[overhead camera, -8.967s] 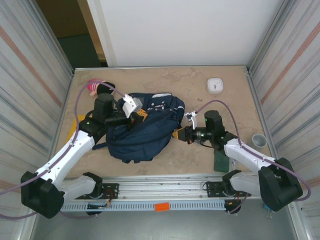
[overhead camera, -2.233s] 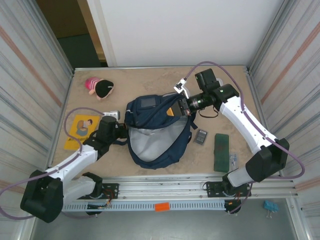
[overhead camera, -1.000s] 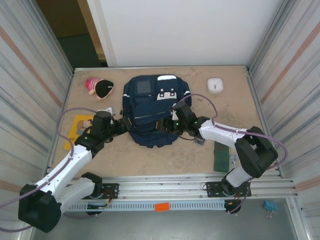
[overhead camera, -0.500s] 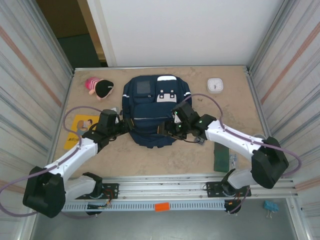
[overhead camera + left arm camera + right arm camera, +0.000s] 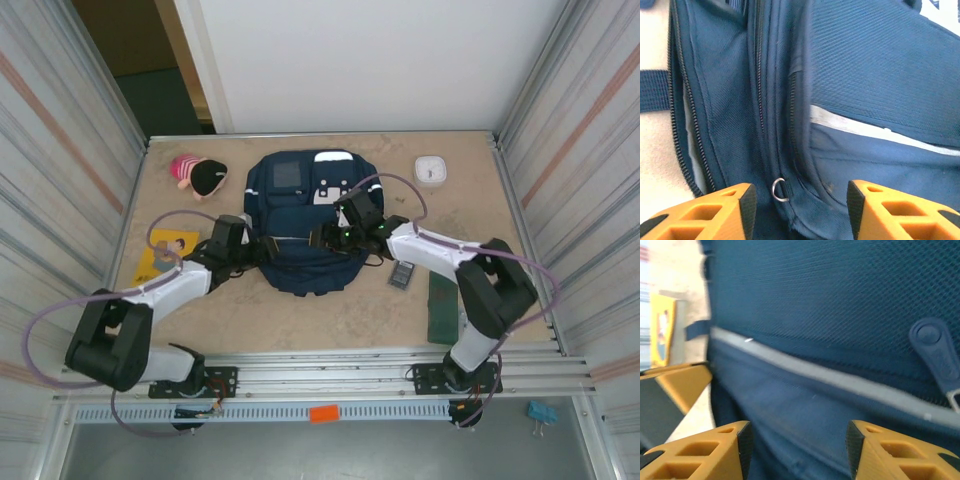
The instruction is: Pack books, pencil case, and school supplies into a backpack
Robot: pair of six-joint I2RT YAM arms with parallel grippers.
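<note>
Top external: backpack (image 5: 300,200) mid-table, open table (image 5: 330,315) along near edge; left fingers (image 5: 715,210), right fingers (image 5: 900,455) apart over backpack.

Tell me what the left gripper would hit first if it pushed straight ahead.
Probably the backpack: its side seam with a small metal ring sits just ahead of the open left gripper, though depth is unclear.

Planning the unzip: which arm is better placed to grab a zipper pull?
Left, probably: a metal ring on the backpack lies between the left tool's open jaws; the rubber pull tab lies off to the right tool's side.
</note>
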